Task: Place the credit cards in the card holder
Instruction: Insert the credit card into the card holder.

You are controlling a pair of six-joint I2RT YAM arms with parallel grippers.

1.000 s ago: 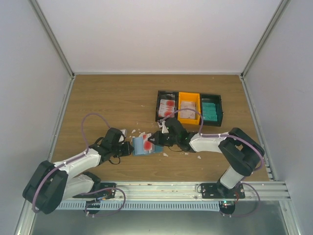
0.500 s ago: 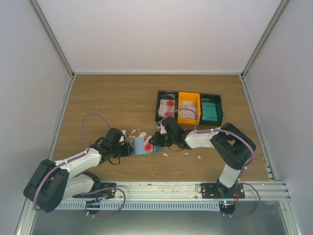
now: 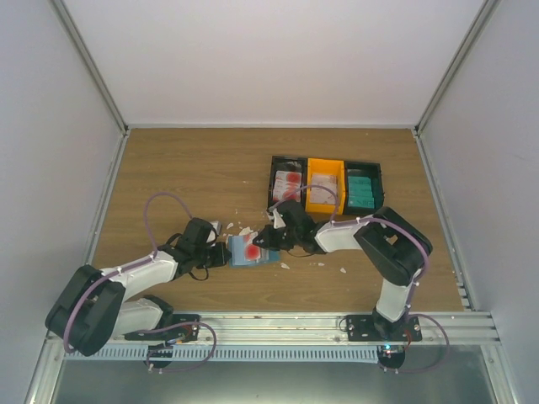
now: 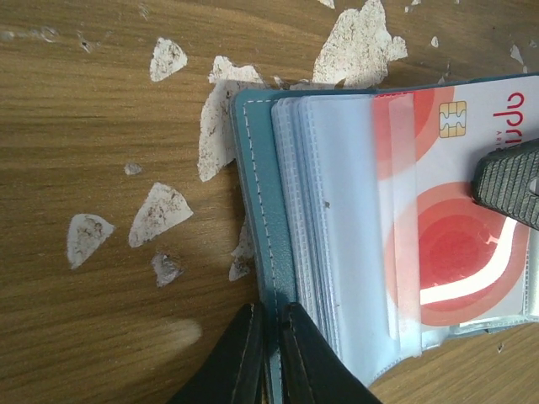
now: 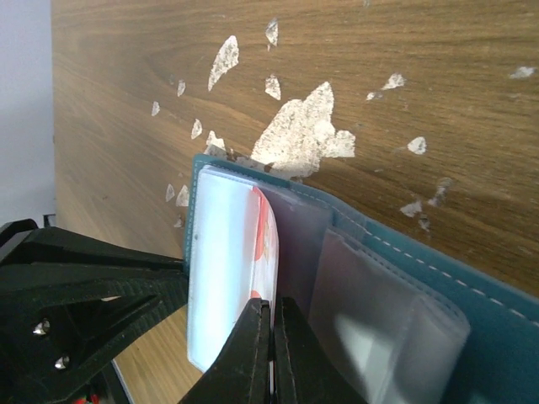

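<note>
Clearly the left fingers (image 4: 240, 362) pinch the card holder (image 4: 253, 168) by its edge on the tabletop (image 4: 76, 337); the right fingers (image 5: 249, 353), closed on a red-blotched credit card (image 5: 264, 237), should push it straight, level with the clear sleeve (image 4: 354, 210), avoiding buckling.

White shells and black joints on the left arm (image 3: 143, 268) and right arm (image 3: 341, 238), a lilac cable (image 3: 164, 195) looping off each; slim black right end effector fingers (image 5: 248, 353), silver screws (image 5: 38, 328) glinting.
</note>
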